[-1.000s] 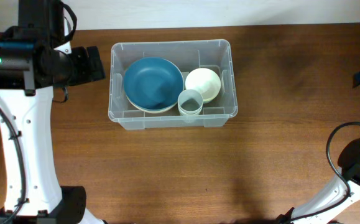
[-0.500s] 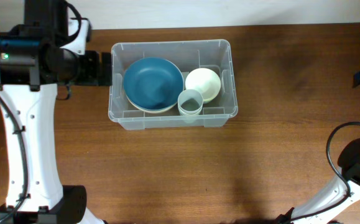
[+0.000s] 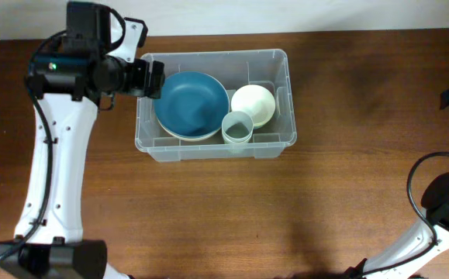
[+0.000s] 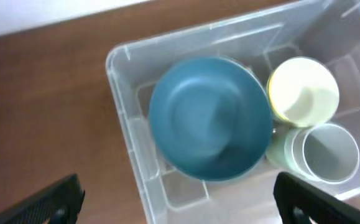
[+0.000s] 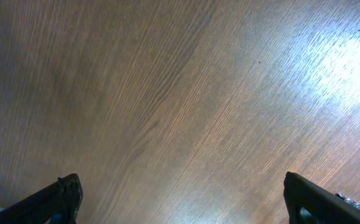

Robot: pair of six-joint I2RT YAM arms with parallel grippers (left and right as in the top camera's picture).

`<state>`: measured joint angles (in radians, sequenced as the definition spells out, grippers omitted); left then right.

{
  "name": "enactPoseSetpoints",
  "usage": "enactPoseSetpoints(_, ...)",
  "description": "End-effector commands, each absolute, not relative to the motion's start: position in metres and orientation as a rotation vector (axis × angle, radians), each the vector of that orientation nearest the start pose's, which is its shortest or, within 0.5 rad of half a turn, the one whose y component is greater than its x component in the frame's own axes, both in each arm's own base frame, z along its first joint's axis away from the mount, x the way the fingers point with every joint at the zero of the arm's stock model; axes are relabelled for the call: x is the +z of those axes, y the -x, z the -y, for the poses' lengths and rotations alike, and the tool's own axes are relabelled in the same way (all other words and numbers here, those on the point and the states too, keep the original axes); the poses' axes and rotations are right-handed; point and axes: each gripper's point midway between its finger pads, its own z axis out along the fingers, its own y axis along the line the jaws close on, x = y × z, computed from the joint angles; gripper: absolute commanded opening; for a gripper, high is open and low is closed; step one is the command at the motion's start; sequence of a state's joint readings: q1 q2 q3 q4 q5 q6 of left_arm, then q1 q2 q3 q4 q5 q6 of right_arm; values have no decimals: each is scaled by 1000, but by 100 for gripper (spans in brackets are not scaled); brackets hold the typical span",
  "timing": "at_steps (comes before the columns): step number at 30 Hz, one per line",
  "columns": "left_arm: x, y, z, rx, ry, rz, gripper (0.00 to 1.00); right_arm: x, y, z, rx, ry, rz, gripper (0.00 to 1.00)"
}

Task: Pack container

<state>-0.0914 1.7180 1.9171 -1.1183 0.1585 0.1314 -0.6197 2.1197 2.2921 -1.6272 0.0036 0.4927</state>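
The container (image 3: 208, 152), a clear plastic bin, stands at the back middle of the wooden table. Inside it a large blue bowl (image 3: 191, 103) rests on a pale bowl, with a cream bowl (image 3: 253, 105) and a pale grey-green cup (image 3: 238, 127) to its right. My left gripper (image 3: 153, 79) hovers open over the bin's left rim. The left wrist view looks down on the container (image 4: 120, 57), the blue bowl (image 4: 209, 118), the cream bowl (image 4: 303, 90) and the cup (image 4: 329, 152); the left gripper (image 4: 180, 208) holds nothing. My right gripper (image 5: 183, 205) stands open over bare wood.
The right arm's base and cable (image 3: 445, 209) sit at the table's right edge. A white wall strip (image 3: 286, 15) runs along the back, just behind the bin. Bare wooden tabletop (image 3: 232, 217) stretches in front of the bin.
My left arm has swung right and toward the back, from beside the bin to above its left rim. The bin's contents and the right arm have not moved.
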Motion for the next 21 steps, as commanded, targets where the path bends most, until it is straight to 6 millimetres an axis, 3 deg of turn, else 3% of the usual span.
enactPoseSetpoints(1,308,-411,73,-219,-385,-2355,100,202,-335,245,-43,-1587,-2561,99)
enactPoseSetpoints(9,280,-388,65,-158,-362,-2203,100,202,-335,245,-43,-1587,-2561,99)
enactPoseSetpoints(14,271,-372,62,-125,-345,-1996,100,202,-335,245,-43,-1587,-2561,99)
enactPoseSetpoints(21,252,-330,58,-96,-328,-1710,100,202,-335,245,-43,-1587,-2562,99)
